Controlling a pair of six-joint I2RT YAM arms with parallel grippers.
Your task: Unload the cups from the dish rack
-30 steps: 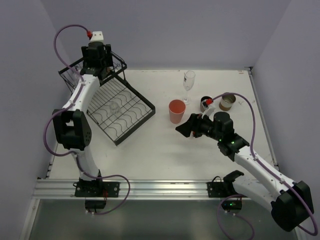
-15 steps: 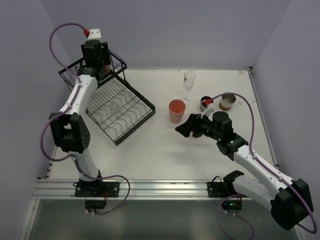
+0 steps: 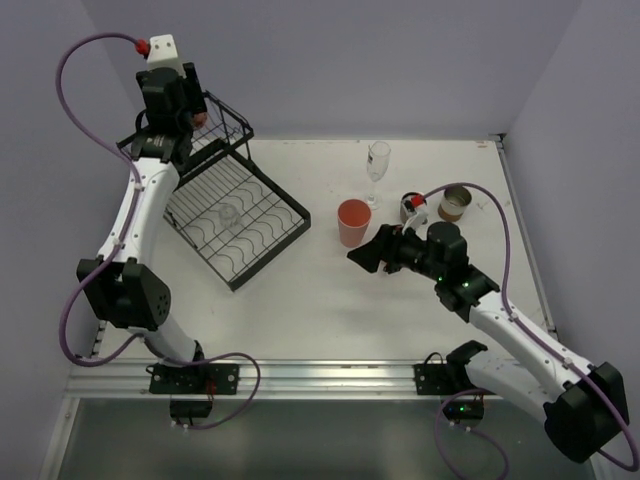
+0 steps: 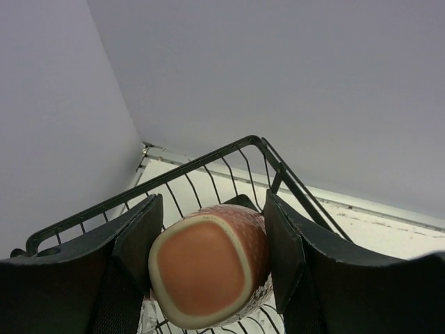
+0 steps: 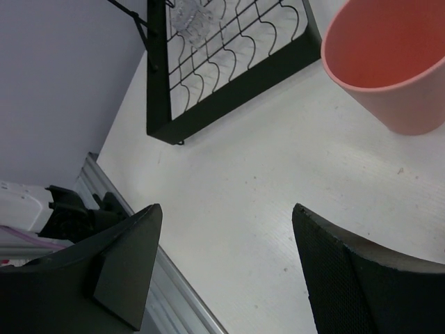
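Observation:
My left gripper (image 3: 197,112) is shut on an orange-red mug (image 4: 208,268) and holds it above the raised basket (image 4: 208,161) of the black dish rack (image 3: 235,215); a bit of the mug shows in the top view (image 3: 203,117). A clear glass (image 3: 230,213) lies on the rack's slotted tray. My right gripper (image 3: 365,255) is open and empty, well above the table just in front of the salmon tumbler (image 3: 352,222), which also shows in the right wrist view (image 5: 389,62). A stemmed glass (image 3: 378,160) stands upright behind the tumbler.
A silvery cup (image 3: 412,208) and a brown cup (image 3: 455,203) sit at the right, behind my right arm. The rack's front corner (image 5: 229,76) lies left of the tumbler. Purple walls close the left, back and right sides.
My left gripper has risen up and to the left, lifting the orange-red mug out of the basket. My right arm has barely moved.

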